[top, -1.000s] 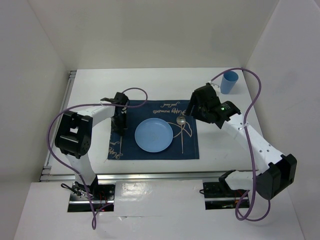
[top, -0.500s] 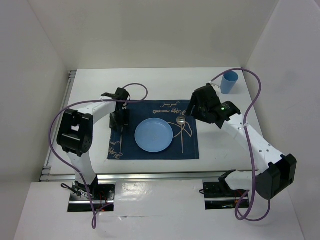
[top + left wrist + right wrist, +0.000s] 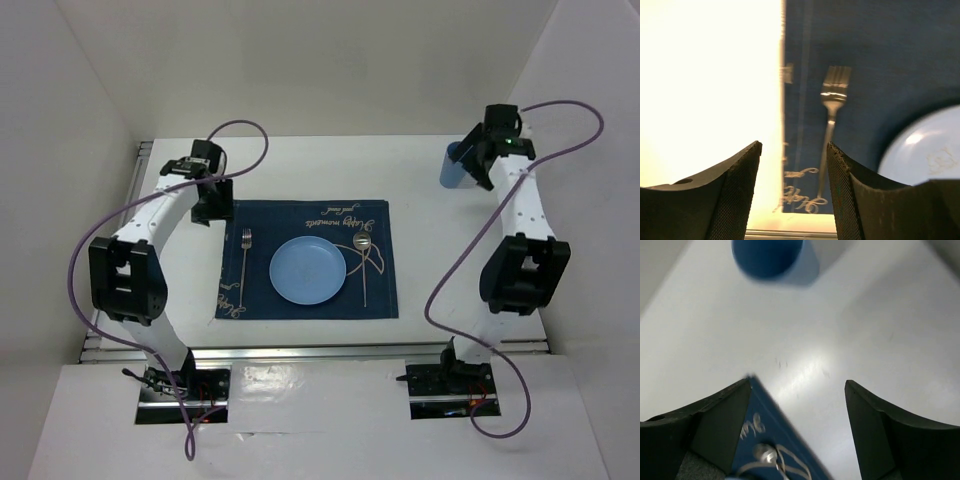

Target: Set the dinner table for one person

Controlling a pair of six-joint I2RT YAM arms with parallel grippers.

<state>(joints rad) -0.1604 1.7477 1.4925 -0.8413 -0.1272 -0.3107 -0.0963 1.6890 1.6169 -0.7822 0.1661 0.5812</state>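
The white dinner table [image 3: 300, 165] carries a navy placemat [image 3: 310, 225] with a light blue plate [image 3: 308, 271] at its middle. A fork [image 3: 244, 262] lies left of the plate, a spoon [image 3: 364, 262] right of it. My left gripper [image 3: 213, 208] hovers open and empty off the mat's far left corner. In its wrist view the fork [image 3: 832, 107] and plate [image 3: 925, 150] lie beyond the open gripper [image 3: 794, 150]. My right gripper [image 3: 478, 165] stands open beside a blue cup [image 3: 452, 168] at the far right. The cup [image 3: 772, 257] is ahead of that gripper [image 3: 797, 385], apart from it.
White walls enclose the table on three sides. A metal rail [image 3: 300, 352] runs along the near edge, another [image 3: 140, 160] along the left. The placemat corner [image 3: 775, 440] and spoon bowl [image 3: 765, 454] show low in the right wrist view.
My left gripper opened, let the fork lie on the mat and drew back to the far left. My right arm swung from above the spoon out to the blue cup.
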